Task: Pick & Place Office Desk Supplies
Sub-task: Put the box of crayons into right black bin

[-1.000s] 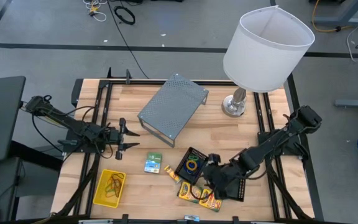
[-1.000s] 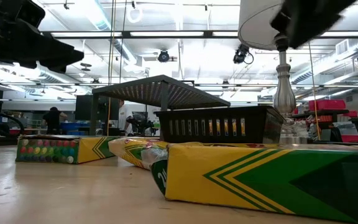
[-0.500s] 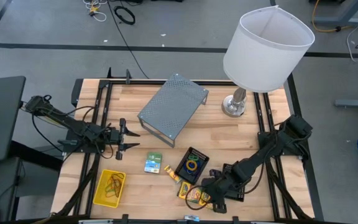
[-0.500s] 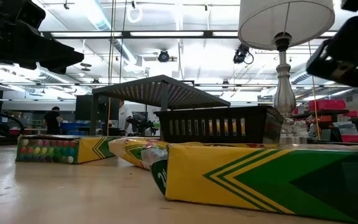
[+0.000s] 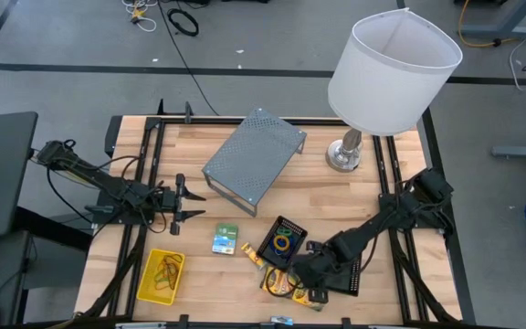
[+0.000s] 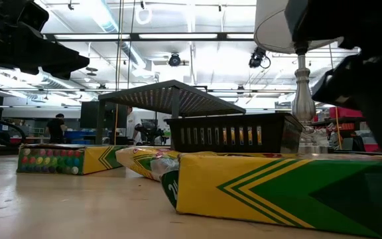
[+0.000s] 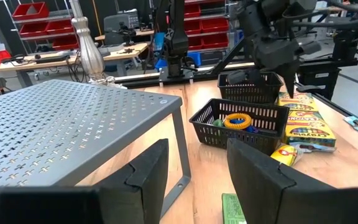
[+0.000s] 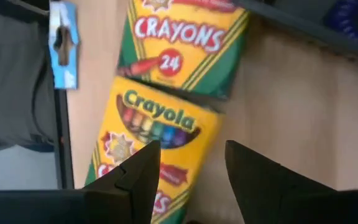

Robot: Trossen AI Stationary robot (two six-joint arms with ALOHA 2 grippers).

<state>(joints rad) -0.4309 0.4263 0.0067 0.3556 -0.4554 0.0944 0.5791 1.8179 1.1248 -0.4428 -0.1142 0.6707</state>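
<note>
My right gripper (image 5: 301, 278) hovers open over the yellow-green crayon boxes (image 5: 277, 282) near the table's near edge. In the right wrist view its fingers (image 8: 143, 169) frame the Crayola box (image 8: 160, 140), with a second crayon box (image 8: 185, 34) beyond; both lie flat. A black mesh tray (image 5: 281, 242) holds coloured rubber-band loops (image 7: 238, 119). The second black tray (image 5: 347, 275) lies partly under the right arm. The green-white packet (image 5: 225, 239) lies flat on the wood. The yellow basket (image 5: 161, 276) holds more loops. My left gripper (image 5: 186, 203) waits open at the left side.
A grey perforated riser (image 5: 254, 160) stands mid-table toward the far edge. The white-shaded lamp (image 5: 393, 68) stands at the far right corner on its base (image 5: 343, 155). A small blue-white item (image 8: 62, 42) lies by the near edge. Bare wood shows between riser and packet.
My right arm has drawn in and carried its gripper toward the table's near edge, so that it now stands over the crayon boxes. The boxes, the trays and the left arm have kept still.
</note>
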